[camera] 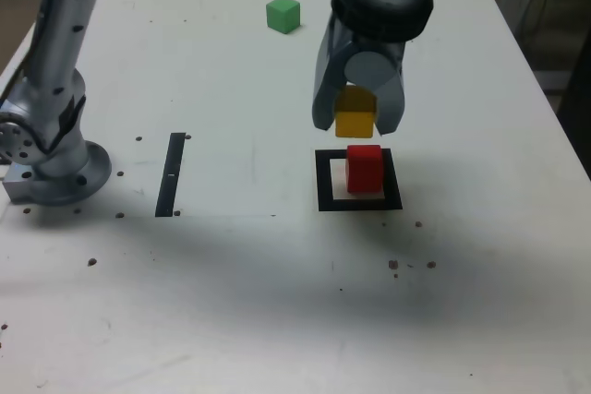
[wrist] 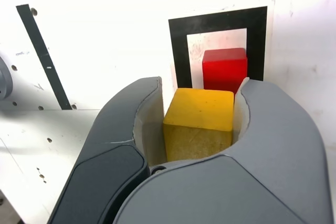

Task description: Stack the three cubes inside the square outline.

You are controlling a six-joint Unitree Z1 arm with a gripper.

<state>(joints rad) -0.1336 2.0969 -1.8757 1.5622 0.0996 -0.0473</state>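
Clamped in the hand point(wrist: 199, 129), the yellow cube point(camera: 355, 114) hangs just above the red cube point(camera: 364, 168) inside the square outline point(camera: 323, 182); centring it squarely before lowering looks wise, green cube point(camera: 283, 14) waiting towards the table's far side

Red cube point(camera: 364, 169) (upright) inside square outline point(camera: 325, 180)

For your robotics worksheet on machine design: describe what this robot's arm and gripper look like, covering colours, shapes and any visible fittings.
The arm is a silver-grey metal tube rising from a round flanged base with bolt holes. Black rings band its joints, including the wrist above the gripper. The gripper has two broad, curved dark grey jaws with smooth rounded shells and pale cream inner linings, and a light grey disc at the pivot. No markings are visible, but a loose black cable runs along the arm.
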